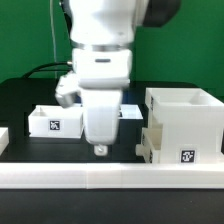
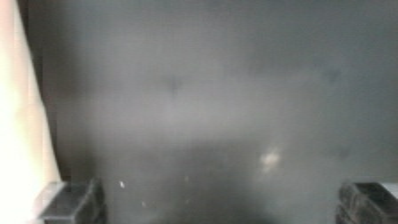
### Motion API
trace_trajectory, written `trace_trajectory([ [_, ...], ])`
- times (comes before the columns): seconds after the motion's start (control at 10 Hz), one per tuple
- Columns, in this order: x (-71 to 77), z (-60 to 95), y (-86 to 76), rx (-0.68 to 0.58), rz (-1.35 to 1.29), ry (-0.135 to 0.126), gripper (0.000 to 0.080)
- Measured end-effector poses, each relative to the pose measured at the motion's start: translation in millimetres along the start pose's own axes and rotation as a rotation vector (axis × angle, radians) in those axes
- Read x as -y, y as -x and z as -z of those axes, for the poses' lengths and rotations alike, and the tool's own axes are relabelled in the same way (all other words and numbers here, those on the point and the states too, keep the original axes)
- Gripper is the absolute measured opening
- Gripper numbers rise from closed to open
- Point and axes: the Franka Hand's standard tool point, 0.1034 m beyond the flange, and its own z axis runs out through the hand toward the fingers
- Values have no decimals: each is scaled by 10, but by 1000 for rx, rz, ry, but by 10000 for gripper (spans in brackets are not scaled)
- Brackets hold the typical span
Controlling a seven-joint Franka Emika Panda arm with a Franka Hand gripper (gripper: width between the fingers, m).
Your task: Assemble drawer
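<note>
The large white housing (image 1: 185,125) stands on the black table at the exterior view's right, open side up, with a square tag on its front. A small white tray (image 1: 55,121) with a tag sits at the left. A second small white part (image 1: 150,141) sticks out of the housing's left side. My gripper (image 1: 100,150) hangs between the tray and the housing, just above the table and touching neither. In the wrist view the gripper (image 2: 221,205) is open, its dark fingertips (image 2: 71,202) are far apart, and only bare table shows between them.
A long low white rail (image 1: 110,176) runs along the table's front edge. The marker board (image 1: 131,112) lies flat behind the arm. A white piece (image 1: 3,137) shows at the far left. A pale strip (image 2: 18,100) edges the wrist view.
</note>
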Motion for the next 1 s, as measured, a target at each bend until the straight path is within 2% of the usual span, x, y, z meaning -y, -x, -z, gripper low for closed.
trace_trajectory([
  [0.1,90,77,89,1,-12,29,649],
  [0.4,565,270,330,2,-87,76,649],
  [0.6,800,294,516,5,-68,62,649],
  [1.0,796,276,503,-1,-223,60,649],
])
